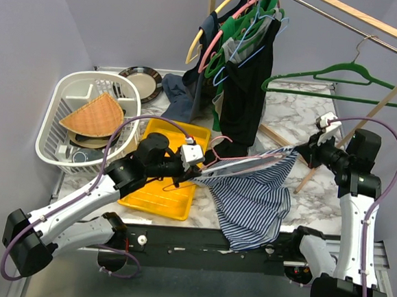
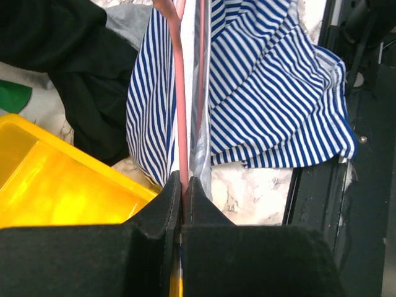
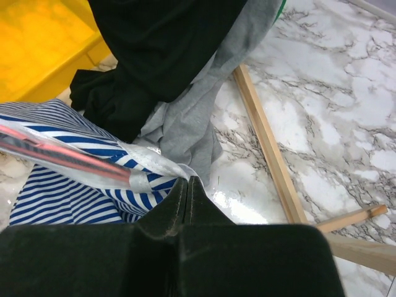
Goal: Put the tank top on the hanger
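Note:
The striped navy-and-white tank top (image 1: 253,201) hangs between my two grippers above the table's front edge, its lower part drooping over the edge. The thin pale-pink hanger (image 1: 235,162) runs through it. My left gripper (image 1: 198,168) is shut on the hanger's pink wire (image 2: 180,124), with the tank top (image 2: 272,93) draped past it. My right gripper (image 1: 301,151) is shut on the tank top's white-edged strap (image 3: 154,162), which is stretched over the hanger's end (image 3: 68,158).
A yellow tray (image 1: 161,187) lies under the left gripper. A white basket (image 1: 83,122) with dishes stands at the left. A black garment (image 1: 244,90) and several hangers hang on a wooden rack at the back; a green hanger (image 1: 334,80) hangs at the right. A wooden bar (image 3: 266,142) lies on the marble.

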You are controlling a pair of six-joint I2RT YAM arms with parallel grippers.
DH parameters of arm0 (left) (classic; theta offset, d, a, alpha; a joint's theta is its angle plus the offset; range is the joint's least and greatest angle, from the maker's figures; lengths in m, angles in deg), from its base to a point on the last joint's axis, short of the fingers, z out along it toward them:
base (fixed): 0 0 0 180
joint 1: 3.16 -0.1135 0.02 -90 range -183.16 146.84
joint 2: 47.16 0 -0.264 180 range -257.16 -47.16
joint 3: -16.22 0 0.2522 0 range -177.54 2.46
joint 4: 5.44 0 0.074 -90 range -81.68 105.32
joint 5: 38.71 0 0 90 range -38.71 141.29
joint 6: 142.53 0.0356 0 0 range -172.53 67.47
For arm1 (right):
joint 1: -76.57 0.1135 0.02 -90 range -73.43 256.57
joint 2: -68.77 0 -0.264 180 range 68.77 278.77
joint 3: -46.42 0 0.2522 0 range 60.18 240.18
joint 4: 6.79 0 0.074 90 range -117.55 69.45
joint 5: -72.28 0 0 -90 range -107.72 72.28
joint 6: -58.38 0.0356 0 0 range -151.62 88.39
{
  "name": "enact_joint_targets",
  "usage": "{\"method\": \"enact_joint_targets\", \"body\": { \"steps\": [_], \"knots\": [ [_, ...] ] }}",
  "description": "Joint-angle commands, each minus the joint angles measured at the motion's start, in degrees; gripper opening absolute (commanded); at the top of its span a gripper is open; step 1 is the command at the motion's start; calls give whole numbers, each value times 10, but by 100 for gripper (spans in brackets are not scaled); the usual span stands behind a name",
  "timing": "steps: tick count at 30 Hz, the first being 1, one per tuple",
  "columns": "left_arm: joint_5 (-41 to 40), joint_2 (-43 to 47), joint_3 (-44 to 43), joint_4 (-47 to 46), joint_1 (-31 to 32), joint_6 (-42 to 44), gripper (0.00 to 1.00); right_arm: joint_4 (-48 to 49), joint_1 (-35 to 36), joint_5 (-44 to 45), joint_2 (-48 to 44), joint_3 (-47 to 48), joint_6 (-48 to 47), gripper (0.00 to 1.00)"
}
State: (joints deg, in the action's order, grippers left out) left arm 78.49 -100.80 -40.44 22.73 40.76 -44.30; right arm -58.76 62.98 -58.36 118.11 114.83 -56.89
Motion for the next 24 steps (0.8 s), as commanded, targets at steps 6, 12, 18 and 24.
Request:
{"method": "enact_joint_targets", "body": {
  "steps": [6, 12, 18, 24],
  "knots": [
    [-40, 12, -13, 26, -6, 8, 0, 0, -12, 42, -14, 4, -18, 0],
    [-50, 25, -9, 35, -6, 19, 0, -27, -15, -7, -20, 6, -38, 0],
    [-23, -36, -34, 47, -5, 15, 0, -81, -15, -137, -23, 54, -48, 1],
    [-15, -85, -82, 45, -2, 6, 0, -128, -10, -236, -25, 80, -44, 0]
  ]
}}
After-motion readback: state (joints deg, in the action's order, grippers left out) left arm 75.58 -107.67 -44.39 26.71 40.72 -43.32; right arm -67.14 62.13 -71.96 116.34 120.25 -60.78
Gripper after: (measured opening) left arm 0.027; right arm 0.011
